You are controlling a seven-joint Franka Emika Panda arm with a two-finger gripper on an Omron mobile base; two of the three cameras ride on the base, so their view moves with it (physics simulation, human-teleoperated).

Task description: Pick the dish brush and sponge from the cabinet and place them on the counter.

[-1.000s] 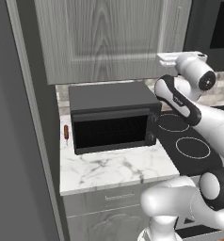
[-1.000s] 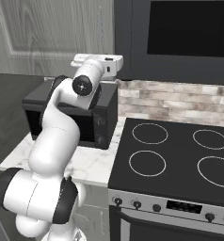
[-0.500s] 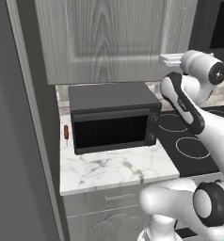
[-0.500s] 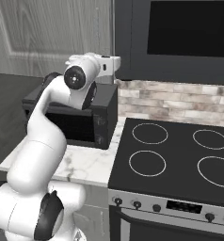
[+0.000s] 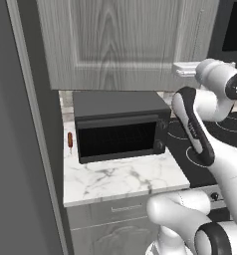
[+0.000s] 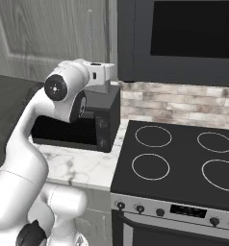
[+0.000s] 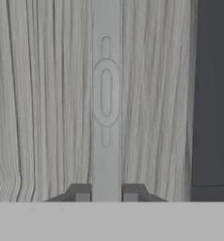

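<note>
While cabinet (image 5: 115, 45) door slightly open, contents hidden, hand (image 7: 106, 194) clamping handle (image 7: 106, 94)

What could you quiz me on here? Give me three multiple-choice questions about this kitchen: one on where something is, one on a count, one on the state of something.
1. Where does the small orange-red stick lie?
A. on the stovetop
B. on the counter, left of the toaster oven
C. on top of the toaster oven

2. How many ring burners show on the stovetop?
A. two
B. four
C. six

3. How is the cabinet door?
A. slightly open
B. wide open
C. missing

Answers:
1. B: the orange-red stick lies on the counter beside the toaster oven.
2. B: four white rings mark the stovetop.
3. A: the cabinet door sits slightly open, with the gripper shut on its handle.
</note>
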